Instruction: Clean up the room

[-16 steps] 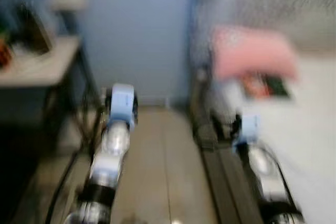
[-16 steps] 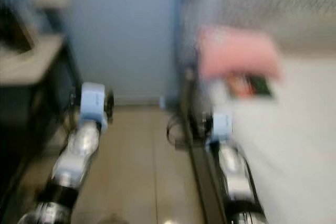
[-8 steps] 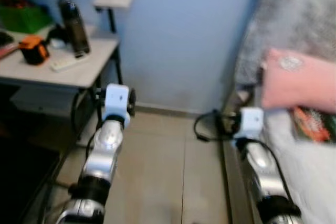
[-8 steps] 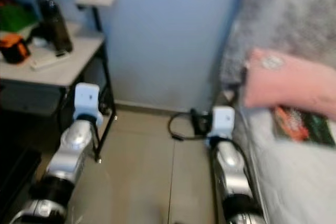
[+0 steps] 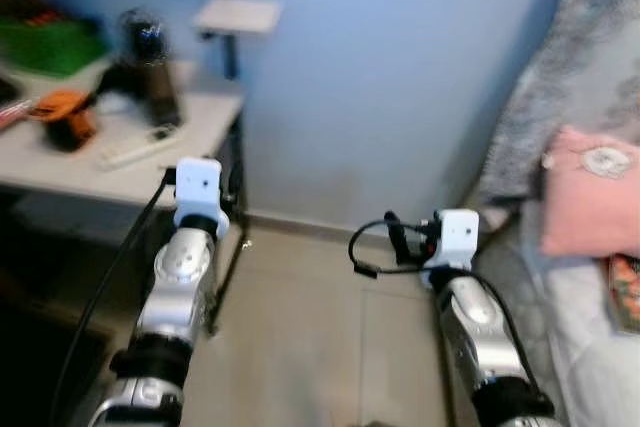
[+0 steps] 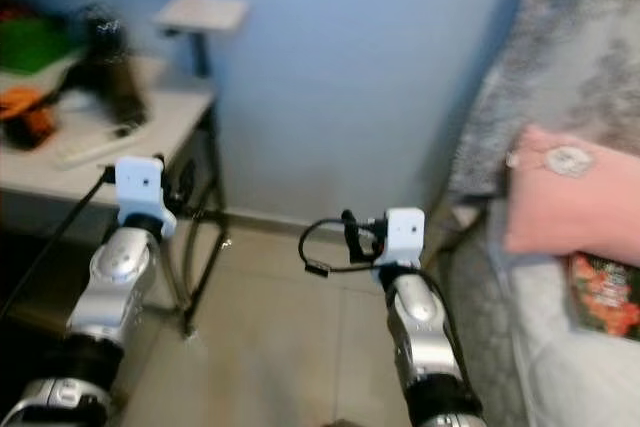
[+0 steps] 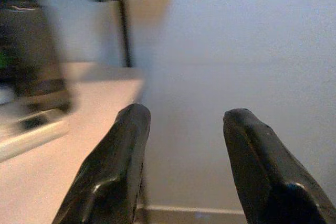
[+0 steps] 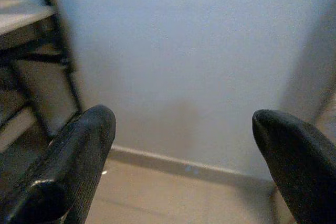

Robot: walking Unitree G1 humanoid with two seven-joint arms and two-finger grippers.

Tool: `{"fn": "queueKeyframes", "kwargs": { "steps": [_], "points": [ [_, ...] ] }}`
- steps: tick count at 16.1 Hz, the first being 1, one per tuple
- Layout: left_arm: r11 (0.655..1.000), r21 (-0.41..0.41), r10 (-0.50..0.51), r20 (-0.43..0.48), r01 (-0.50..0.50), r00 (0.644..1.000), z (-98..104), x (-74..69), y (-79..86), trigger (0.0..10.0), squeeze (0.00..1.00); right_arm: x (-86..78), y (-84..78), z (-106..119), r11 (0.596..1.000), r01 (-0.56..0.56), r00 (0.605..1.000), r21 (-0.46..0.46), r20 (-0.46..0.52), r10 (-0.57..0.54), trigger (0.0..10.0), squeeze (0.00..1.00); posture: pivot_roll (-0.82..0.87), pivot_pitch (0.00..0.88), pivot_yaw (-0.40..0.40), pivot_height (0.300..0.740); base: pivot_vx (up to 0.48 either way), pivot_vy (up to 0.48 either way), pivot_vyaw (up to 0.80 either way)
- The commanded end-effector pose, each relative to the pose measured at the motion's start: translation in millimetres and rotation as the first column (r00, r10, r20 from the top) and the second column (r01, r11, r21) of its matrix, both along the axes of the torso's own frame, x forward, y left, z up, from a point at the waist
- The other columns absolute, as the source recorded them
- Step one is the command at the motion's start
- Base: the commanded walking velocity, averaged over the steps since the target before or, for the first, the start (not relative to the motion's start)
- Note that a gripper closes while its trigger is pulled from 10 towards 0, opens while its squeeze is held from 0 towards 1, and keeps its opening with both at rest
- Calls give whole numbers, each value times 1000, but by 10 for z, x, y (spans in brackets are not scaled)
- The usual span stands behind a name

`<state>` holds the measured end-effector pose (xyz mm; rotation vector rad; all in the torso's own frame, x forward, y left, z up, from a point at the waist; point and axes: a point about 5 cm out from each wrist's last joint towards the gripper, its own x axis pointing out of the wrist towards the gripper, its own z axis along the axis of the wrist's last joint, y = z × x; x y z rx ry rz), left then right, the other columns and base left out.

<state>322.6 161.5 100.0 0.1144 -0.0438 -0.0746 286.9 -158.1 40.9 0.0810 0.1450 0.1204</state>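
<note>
The desk (image 5: 170, 142) with its clutter sits just beside the empty, open left gripper (image 7: 181, 129); the right gripper (image 8: 184, 150), open too, is farther away.

Both head views are soft with blur. On the desk (image 5: 150, 147), the dark bottle (image 5: 150, 77) near the back edge is smeared, its label unreadable, and the orange object (image 5: 65, 117) and green item (image 5: 50, 42) by the left edge cannot be identified. The pink pillow (image 5: 590, 192) and the book (image 6: 605, 297) under it are cut off by the right edge. The left gripper (image 7: 181, 124) has its fingers' bases cropped.
</note>
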Motion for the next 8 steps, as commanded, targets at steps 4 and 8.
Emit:
{"fn": "queueKeyframes", "kwargs": {
  "steps": [4,8],
  "points": [
    [1000,22,-19,21,19,1000,32,25,28,10000,0,88,45,83,1000,-19,999,-9,27,19,10000,59,122,0,-55,740,480,0,0],
    [999,43,-16,20,15,1000,1,-9,57,10000,0,-35,116,-35,999,-44,999,-10,-8,44,10000,59,122,0,-44,740,480,0,0]
  ]
}}
